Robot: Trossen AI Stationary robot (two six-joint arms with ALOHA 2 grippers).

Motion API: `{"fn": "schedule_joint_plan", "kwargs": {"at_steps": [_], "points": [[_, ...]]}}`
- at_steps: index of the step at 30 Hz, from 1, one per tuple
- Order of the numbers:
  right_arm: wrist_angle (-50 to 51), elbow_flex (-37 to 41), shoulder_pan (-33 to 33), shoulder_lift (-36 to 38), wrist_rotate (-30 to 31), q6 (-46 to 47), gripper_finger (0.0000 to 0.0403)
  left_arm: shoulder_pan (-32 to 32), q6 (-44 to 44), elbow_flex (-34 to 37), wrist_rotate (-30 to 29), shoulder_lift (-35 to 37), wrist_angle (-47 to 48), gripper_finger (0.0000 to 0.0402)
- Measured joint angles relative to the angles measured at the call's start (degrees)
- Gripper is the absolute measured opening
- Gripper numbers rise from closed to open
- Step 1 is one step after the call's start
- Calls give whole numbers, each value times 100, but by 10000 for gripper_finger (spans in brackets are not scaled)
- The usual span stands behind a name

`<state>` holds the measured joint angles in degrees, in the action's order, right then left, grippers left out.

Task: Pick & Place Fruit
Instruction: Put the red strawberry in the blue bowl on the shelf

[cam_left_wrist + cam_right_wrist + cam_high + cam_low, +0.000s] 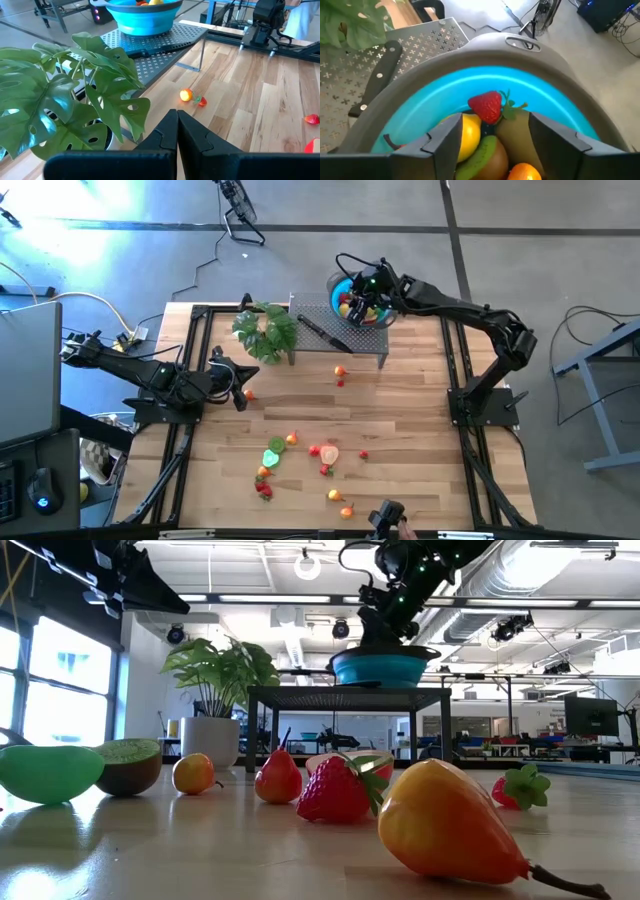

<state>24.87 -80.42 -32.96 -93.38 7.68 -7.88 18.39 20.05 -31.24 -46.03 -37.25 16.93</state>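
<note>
A blue bowl [337, 284] stands on a perforated metal rack [345, 343] at the table's far side. It holds a strawberry [487, 106], a yellow lemon [468, 134], a kiwi [495, 156] and other fruit. My right gripper [492, 142] hangs open just above this pile, pointing slantwise down into the bowl [445, 95]; a brown-green fruit [514, 131] lies between its fingers. More fruit [292, 440] lies scattered on the near half of the table. My left gripper [243, 378] waits shut at the table's left, beside the plant, with nothing in it.
A leafy plant in a white pot [266, 330] stands at the rack's left end. A black-handled knife [322, 333] lies on the rack beside the bowl. Two small fruits [340, 372] lie in front of the rack. Bare wood lies between the rack and the scattered fruit.
</note>
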Motion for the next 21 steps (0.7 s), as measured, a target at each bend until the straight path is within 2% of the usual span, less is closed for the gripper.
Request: {"fn": "schedule_joint_plan", "kwargs": {"at_steps": [6,21], "points": [[17,0,128,209,36,2,223,0,0,0,16,0,-1,0],[16,0,959,1019,180,375,170,0,0,0,19,1,-2,0]]}}
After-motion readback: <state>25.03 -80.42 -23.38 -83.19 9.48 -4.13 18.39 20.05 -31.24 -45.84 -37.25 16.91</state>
